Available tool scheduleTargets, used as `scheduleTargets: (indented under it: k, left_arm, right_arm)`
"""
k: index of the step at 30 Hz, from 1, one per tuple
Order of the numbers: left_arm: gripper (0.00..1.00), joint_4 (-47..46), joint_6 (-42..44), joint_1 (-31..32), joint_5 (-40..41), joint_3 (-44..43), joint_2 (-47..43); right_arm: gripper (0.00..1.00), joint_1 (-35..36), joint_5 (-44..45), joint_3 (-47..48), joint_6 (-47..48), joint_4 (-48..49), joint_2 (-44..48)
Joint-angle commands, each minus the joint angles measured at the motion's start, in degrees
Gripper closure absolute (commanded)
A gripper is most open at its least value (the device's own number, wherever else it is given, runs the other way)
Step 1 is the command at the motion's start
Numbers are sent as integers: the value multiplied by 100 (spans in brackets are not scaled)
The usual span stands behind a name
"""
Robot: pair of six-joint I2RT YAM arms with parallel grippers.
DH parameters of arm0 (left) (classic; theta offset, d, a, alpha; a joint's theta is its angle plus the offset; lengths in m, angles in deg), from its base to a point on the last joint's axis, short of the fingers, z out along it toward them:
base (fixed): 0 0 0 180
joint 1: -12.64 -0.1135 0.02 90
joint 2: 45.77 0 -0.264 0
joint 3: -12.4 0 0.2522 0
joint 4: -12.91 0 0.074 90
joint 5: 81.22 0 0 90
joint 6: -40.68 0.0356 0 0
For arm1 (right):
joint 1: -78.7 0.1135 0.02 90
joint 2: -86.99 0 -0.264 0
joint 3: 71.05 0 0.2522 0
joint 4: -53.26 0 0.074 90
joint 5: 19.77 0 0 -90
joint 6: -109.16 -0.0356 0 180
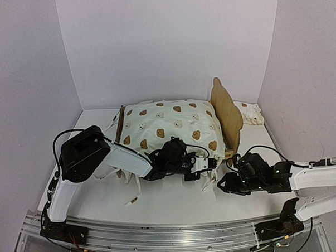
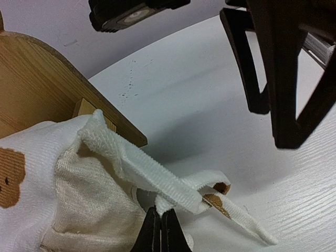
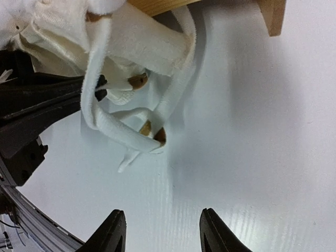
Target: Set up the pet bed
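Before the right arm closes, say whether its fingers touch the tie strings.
Apart: right wrist view shows bare table between the right fingers and tie strings.

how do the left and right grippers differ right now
The left gripper is shut, pinching a tie string of the cushion; the right gripper is open and holds nothing. The left sits at the cushion's corner; the right is over bare table, clear of the strings. Both are black-fingered, near the headboard end of the pet bed.
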Motion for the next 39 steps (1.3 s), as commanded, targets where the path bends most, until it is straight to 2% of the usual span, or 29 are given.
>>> scheduleTargets:
  k: [1, 5, 11, 15, 16, 18, 21, 23, 27, 29, 33, 36, 39]
  left_arm:
    - [100, 65, -126, -37, 45, 42, -336]
    - [100, 113, -102, -29, 46, 77, -361]
    - [100, 131, -78, -20, 36, 105, -382]
    - [100, 127, -88, -19, 45, 124, -387]
    - [100, 127, -97, -19, 45, 124, -385]
    - [100, 121, -116, -21, 45, 118, -392]
    - [100, 122, -148, -26, 89, 120, -415]
    - [100, 135, -188, -37, 142, 130, -443]
    - [100, 455, -329, -72, 168, 150, -609]
    - [100, 892, -536, -109, 70, 164, -733]
    - [100, 1649, -893, -170, -162, 303, -912]
    - [100, 2089, -970, -218, -211, 379, -946]
    - [100, 2363, -906, -295, -250, 482, -971]
  right_arm:
    - [51, 154, 540, -136, -759, 1516, -642]
    - [50, 160, 695, -232, -901, 2498, -1212]
    - [51, 173, 489, 72, -1014, 2971, -2095]
    - [56, 175, 588, 51, -1389, 2972, -2357]
    - [59, 175, 578, 56, -1457, 2970, -2422]
    - [71, 172, 532, 91, -1572, 2972, -2547]
    - [93, 173, 588, 47, -1734, 2788, -2536]
    - [100, 173, 770, -24, -1731, 2442, -2305]
    - [100, 16, 1244, 85, -1053, 764, -1167]
    - [100, -398, 1253, 222, -428, -347, -415]
    - [100, -1502, 985, 757, 757, -1940, 839]
    - [100, -1948, 1018, 1584, 1702, -2883, 862]
    - [100, -2243, 1074, 2428, 2571, -3287, 492]
